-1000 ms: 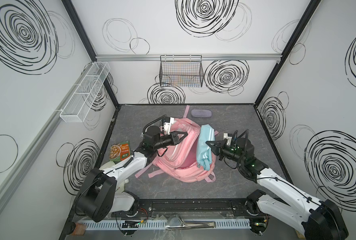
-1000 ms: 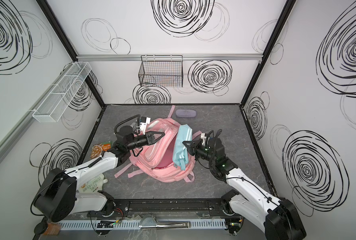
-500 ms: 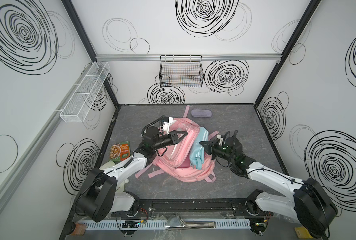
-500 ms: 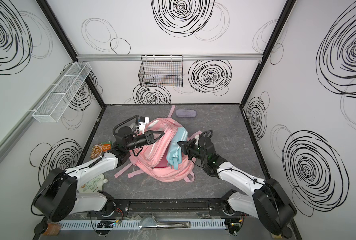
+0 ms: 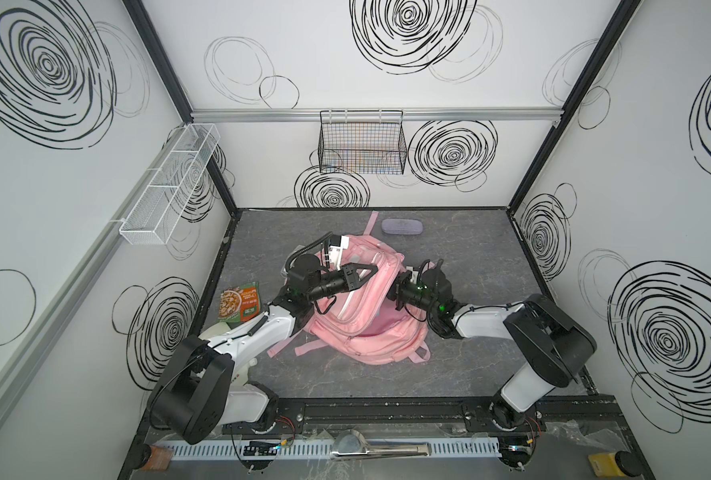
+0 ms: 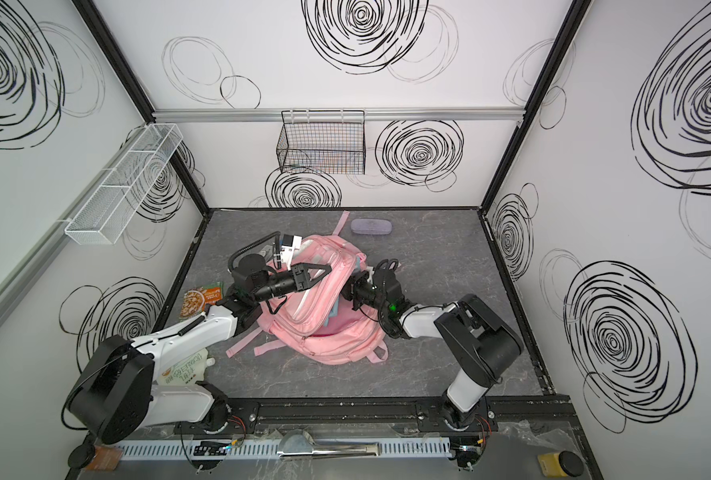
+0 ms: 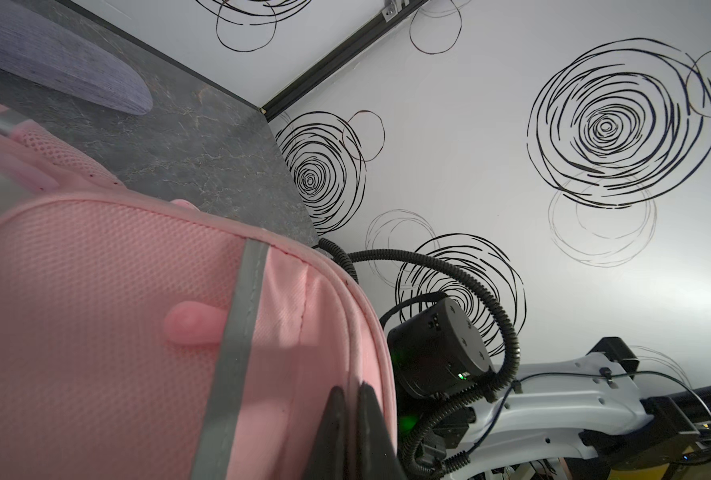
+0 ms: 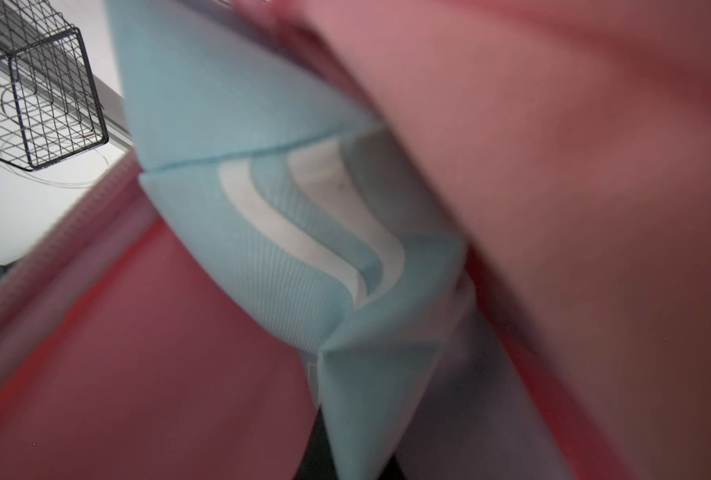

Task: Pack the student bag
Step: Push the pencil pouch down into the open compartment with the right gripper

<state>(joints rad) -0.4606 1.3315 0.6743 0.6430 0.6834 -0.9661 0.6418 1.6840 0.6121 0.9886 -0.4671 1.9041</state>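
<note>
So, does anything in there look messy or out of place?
Nothing looks spilled or broken. The student bag lies slumped with its straps splayed, and a light-blue pouch sits creased and folded in its opening.

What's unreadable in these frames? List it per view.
- Right end effector: fingertips buried in the student bag in both top views; its wrist view is blurred.
- Light-blue pouch: mostly hidden by bag fabric in top views.
- Left end effector: cut off by the left wrist view's edge.
- White packet: half under the left arm; print too small.
</note>
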